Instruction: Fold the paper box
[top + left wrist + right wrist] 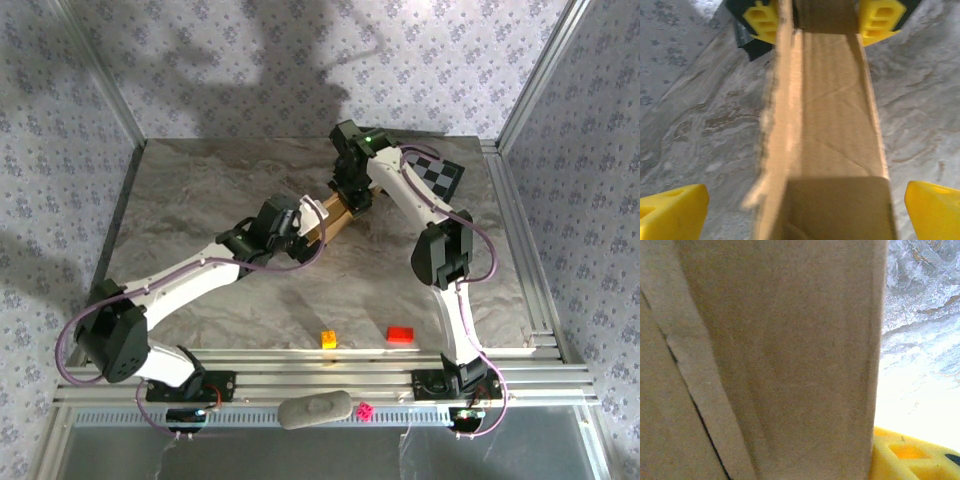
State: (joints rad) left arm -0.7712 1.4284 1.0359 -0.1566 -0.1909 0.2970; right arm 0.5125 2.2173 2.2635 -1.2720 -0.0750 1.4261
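Note:
The paper box (335, 213) is a narrow brown cardboard tray lying mid-table between the two arms. In the left wrist view the paper box (835, 125) runs lengthwise away from the camera, with one ragged side flap standing up on its left. My left gripper (303, 225) straddles the near end; its yellow fingertips (672, 215) stand wide apart, well clear of the cardboard. My right gripper (352, 197) holds the far end, with its yellow fingers (762, 20) pressed against both sides. Cardboard (780, 355) covers most of the right wrist view, with one yellow finger (910, 455) against its edge.
A black-and-white checkered board (442, 176) lies at the back right. A small orange block (328, 339) and a red block (400, 335) sit near the front edge. A grey lump (315, 410) and a pink die (366, 410) rest on the front rail. Metal frame posts border the table.

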